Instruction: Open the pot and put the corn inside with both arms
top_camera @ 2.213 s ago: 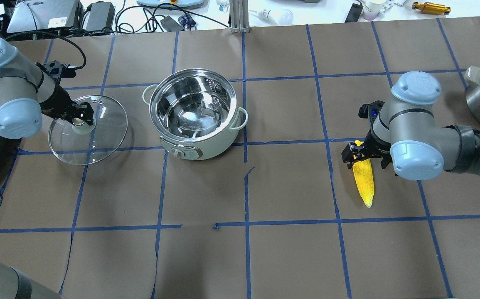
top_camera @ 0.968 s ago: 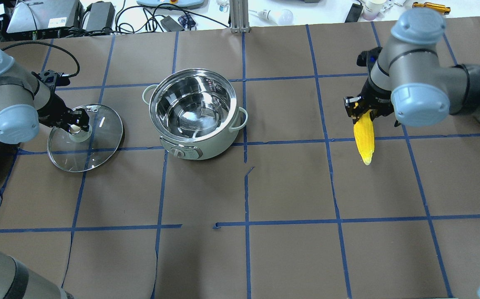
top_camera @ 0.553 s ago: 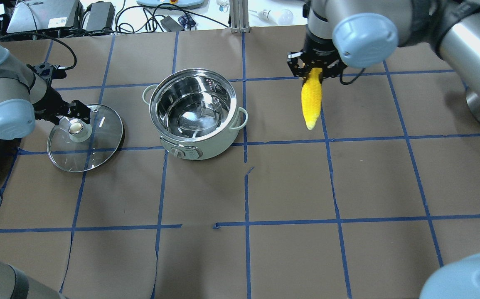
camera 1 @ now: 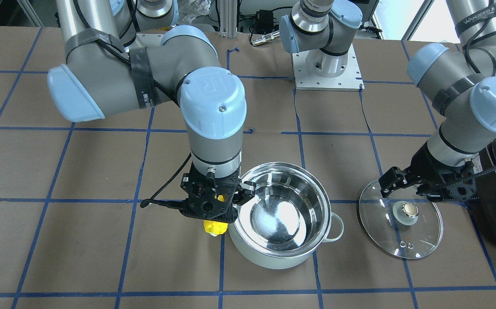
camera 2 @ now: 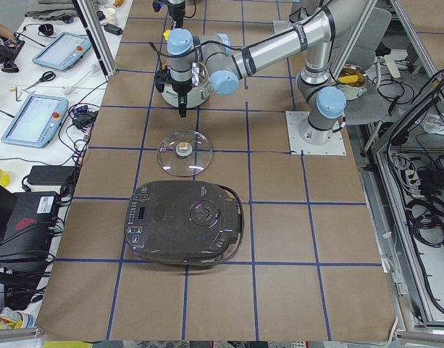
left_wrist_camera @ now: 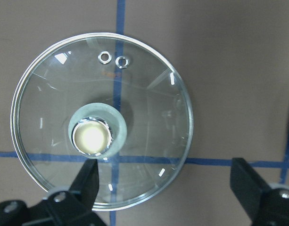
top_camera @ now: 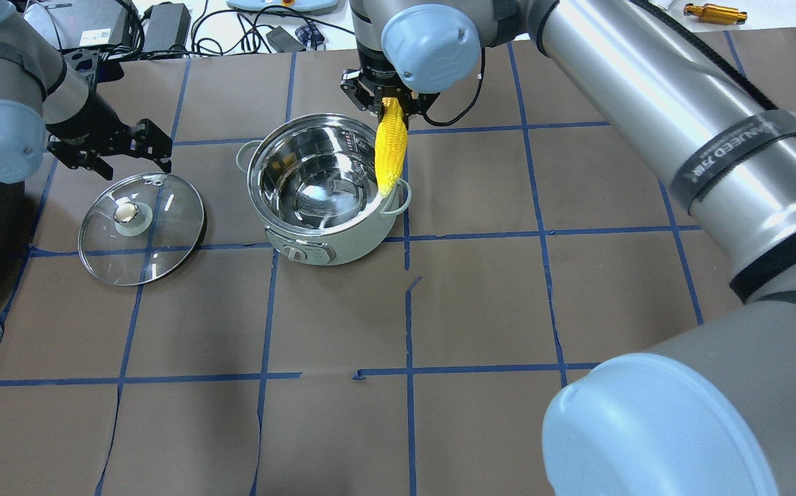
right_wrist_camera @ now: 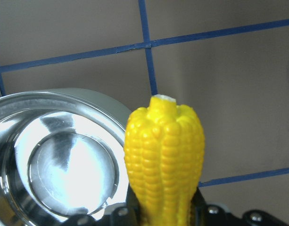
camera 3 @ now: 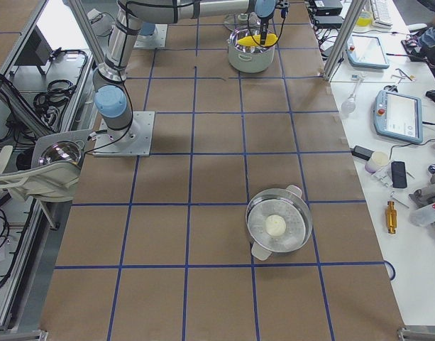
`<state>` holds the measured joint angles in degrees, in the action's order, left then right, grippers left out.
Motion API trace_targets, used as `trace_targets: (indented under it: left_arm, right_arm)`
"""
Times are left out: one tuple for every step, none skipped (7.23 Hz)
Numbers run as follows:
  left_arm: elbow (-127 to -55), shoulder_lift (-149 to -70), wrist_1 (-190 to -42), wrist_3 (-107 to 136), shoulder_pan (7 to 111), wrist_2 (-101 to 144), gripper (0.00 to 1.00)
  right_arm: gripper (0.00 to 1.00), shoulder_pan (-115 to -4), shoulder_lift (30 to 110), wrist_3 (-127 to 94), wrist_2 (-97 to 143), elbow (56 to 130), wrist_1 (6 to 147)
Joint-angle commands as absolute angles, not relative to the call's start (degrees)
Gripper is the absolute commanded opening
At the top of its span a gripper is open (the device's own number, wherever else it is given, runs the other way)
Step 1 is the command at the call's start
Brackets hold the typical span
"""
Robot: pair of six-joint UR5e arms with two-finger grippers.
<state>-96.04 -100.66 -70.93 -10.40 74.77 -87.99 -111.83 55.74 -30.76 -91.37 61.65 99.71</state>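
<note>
The pot (top_camera: 342, 251) stands open with its steel interior bare; it also shows in the front view (camera 1: 273, 257) and the right wrist view (right_wrist_camera: 64, 165). My right gripper (top_camera: 389, 103) is shut on the thick end of the yellow corn (top_camera: 391, 155). The corn hangs tip down above the pot's right rim, and shows in the right wrist view (right_wrist_camera: 165, 160) and the front view (camera 1: 214, 227). The glass lid (top_camera: 141, 227) lies flat on the table left of the pot. My left gripper (top_camera: 111, 148) is open and empty above the lid's far edge, clear of the knob (left_wrist_camera: 91, 136).
A black appliance (camera 2: 184, 223) sits at the table's left end. A steel bowl holding a white lump (camera 3: 277, 224) stands at the right end. My long right arm (top_camera: 646, 103) stretches across the right half of the table.
My right arm lifted the corn off the table at the right and carried it left to the pot's rim. My left gripper set down the lid, let go of the knob and drew back.
</note>
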Motion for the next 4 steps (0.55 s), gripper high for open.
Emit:
trace_targets:
  left_arm:
    - [-94.48, -94.34, -80.31, -8.97, 75.94, -87.63, 1.0]
    - [-94.48, -91.52, -83.03, -8.79, 76.02, -87.63, 1.0]
    - [-94.4, -88.62, -85.75, -6.0, 76.29, -88.06, 1.0]
    - [-94.31, -86.51, -89.17, -4.67, 76.9, -88.07, 1.0]
  right_arm:
    - [0.0, -115.03, 51.96, -35.67, -89.4, 58.11, 99.93]
    - [0.0, -115.83, 50.73, -37.95, -89.38, 57.05, 100.28]
    - [0.0, -116.97, 49.58, -37.97, -89.38, 56.69, 101.76]
    - [0.0, -117.85, 48.35, -37.27, -89.3, 56.69, 104.39]
